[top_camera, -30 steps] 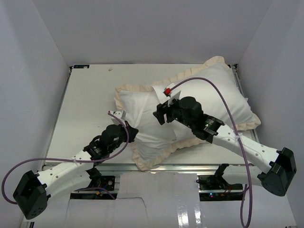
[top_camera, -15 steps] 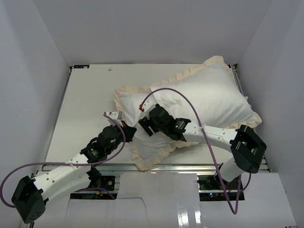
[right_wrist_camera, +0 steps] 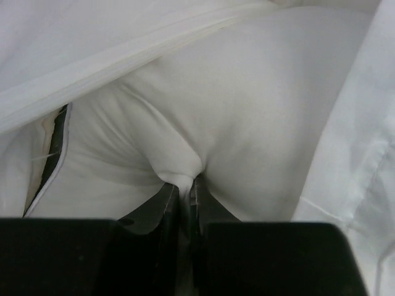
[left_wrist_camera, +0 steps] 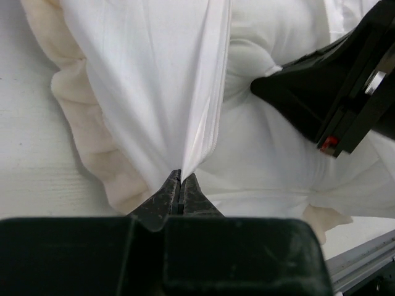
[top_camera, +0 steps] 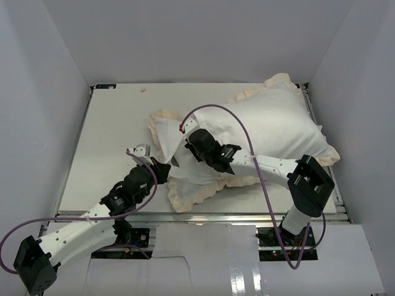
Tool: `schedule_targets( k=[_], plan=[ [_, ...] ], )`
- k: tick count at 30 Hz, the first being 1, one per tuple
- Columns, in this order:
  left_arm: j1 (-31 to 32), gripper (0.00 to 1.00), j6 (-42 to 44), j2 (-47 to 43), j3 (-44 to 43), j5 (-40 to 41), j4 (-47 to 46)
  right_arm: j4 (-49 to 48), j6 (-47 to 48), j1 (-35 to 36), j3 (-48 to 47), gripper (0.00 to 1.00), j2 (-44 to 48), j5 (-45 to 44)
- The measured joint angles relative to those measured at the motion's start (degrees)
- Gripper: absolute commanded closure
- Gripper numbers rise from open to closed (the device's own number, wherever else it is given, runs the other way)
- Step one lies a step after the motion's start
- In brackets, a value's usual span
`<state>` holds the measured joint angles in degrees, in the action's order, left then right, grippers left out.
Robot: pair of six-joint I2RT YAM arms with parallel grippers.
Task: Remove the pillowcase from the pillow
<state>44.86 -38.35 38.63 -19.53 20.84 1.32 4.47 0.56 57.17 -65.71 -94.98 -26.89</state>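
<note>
White cloth from edge to edge. Nearest, at the left gripper (left_wrist_camera: 179,179): jaws pressed together on a thin fold of the pillowcase (left_wrist_camera: 154,80), right beside its open hem, the cloth drawn taut into a peak toward the near left. Just beyond, at the right gripper (right_wrist_camera: 187,182): reached into the mouth of the cover, jaws closed on a pinch of the pillow (right_wrist_camera: 247,105), plump and dimpled around the bite. Judged to be mid-separation: cover held one way, filling the other, most of the pillow lodged inside, toward the far right of the table (top_camera: 105,123).

Risks, as a guess:
- **Losing the left hold.** Only a sliver of thin fabric between the tips, likely to slide out under a hard tug.
- **Dragging the whole bundle instead of parting it.** Small pinch on the pillow, much bulk wedged in the cover.
- **Snagging.** Could catch on the cream frill (top_camera: 185,200) bunched at the near edge, or foul the purple cable (top_camera: 216,106) looped over the right arm.

Flat, pale, matt surface underneath, with the cover spread across its right half and pushed hard against the far right corner. Plain white walls (top_camera: 185,37) on the left, far and right sides, boxing in the bench.
</note>
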Motion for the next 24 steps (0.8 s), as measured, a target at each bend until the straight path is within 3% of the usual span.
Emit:
schedule_targets(
  k=[10,24],
  plan=[
    [0.0,1.00,-1.4,2.4,-0.5,1.1,-3.0,5.8,-4.6,-14.9,-8.6,0.92,2.0,14.3],
    [0.2,1.00,-1.5,5.5,-1.7,0.2,-6.0,14.5,-6.2,-20.3,-16.2,0.92,1.4,22.1]
  ],
)
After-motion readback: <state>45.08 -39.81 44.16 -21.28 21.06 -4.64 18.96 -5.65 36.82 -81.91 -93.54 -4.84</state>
